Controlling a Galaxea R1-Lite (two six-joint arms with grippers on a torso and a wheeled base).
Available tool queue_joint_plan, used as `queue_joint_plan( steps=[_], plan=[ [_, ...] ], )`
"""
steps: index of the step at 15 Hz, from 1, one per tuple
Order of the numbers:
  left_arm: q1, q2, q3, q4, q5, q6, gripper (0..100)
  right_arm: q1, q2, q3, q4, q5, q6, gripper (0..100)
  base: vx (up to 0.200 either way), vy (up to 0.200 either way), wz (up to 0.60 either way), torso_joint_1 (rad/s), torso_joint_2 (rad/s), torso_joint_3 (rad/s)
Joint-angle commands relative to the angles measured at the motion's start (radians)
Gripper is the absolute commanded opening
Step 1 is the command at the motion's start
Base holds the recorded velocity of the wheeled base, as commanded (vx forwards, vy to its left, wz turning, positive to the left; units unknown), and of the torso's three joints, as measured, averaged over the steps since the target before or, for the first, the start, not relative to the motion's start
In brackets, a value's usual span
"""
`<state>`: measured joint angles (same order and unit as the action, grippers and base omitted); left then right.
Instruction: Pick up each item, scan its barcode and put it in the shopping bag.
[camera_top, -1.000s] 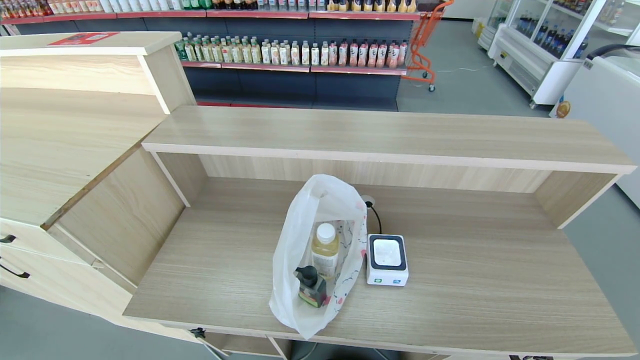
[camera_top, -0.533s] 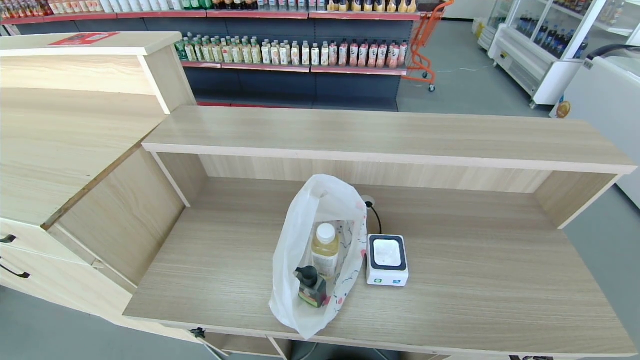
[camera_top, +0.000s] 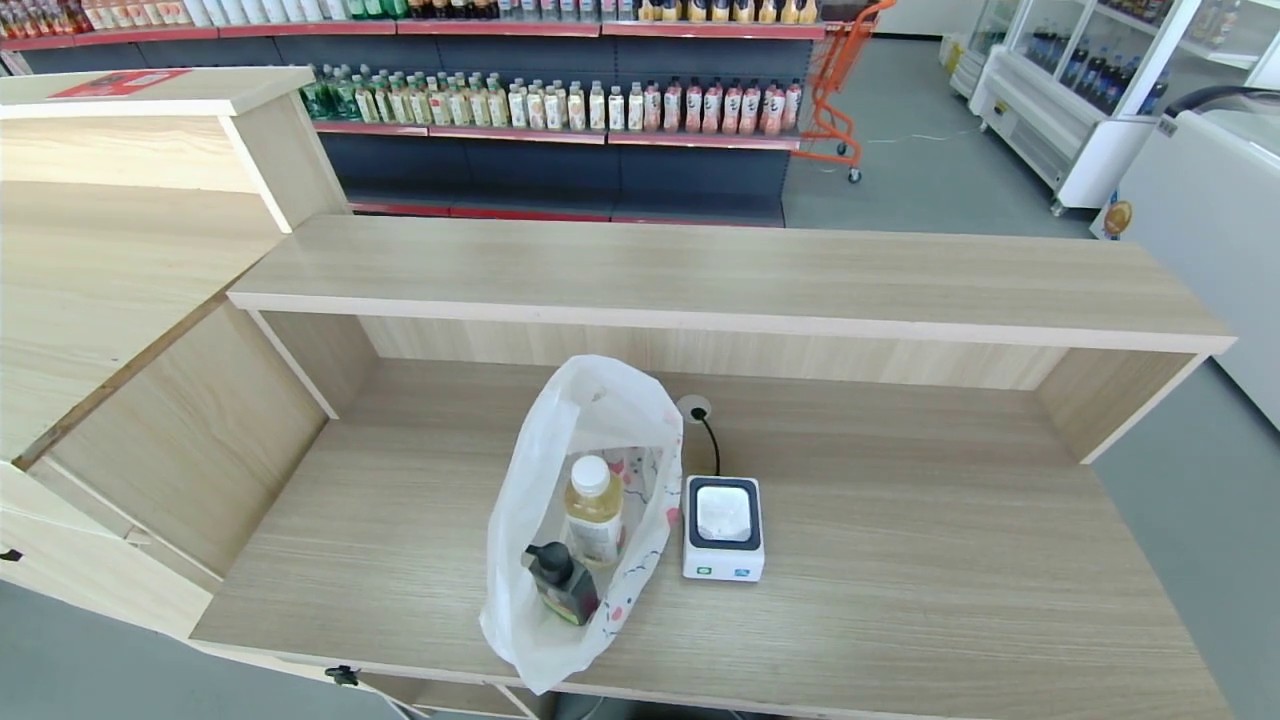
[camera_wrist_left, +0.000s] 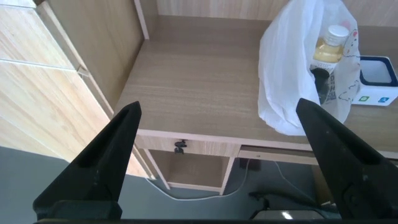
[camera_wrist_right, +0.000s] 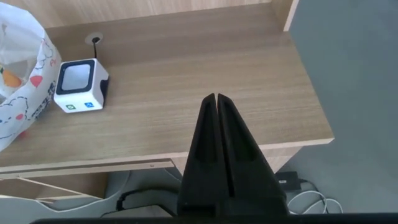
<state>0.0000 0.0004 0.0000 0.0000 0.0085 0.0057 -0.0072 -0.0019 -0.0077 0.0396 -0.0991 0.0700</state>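
A white plastic shopping bag stands open on the wooden counter. Inside it are a juice bottle with a white cap and a dark pump bottle. The white barcode scanner sits just right of the bag, its cable running to a hole at the back. My left gripper hangs open, in front of the counter's front edge and left of the bag. My right gripper is shut with nothing in it, over the counter's front edge right of the scanner.
A raised shelf runs along the counter's back with side walls at both ends. A taller wooden cabinet stands to the left. Drink shelves, an orange cart and coolers lie beyond. The counter right of the scanner is bare wood.
The head camera has shifted, so the whole scene sits further left and slightly lower in the picture. The bag, bottles and scanner keep their places on the counter.
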Motion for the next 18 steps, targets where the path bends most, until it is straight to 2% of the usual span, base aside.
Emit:
queue_joint_plan(
  steps=[1,6,18],
  plan=[
    [0.0,0.0,0.0,0.0,-0.001,0.002,100,0.001,0.003,0.0,0.0,0.001,0.001,0,0.2,0.0,0.0,0.002,0.0,0.002],
    [0.0,0.0,0.0,0.0,0.001,0.0,100,0.001,0.003,0.0,0.002,0.004,-0.003,0,0.2,0.0,0.0,0.005,0.0,0.0],
    [0.0,0.0,0.0,0.0,0.001,0.0,100,0.0,0.003,-0.002,0.003,0.006,-0.012,0,0.0,0.0,0.0,0.0,0.0,0.0]
  ],
)
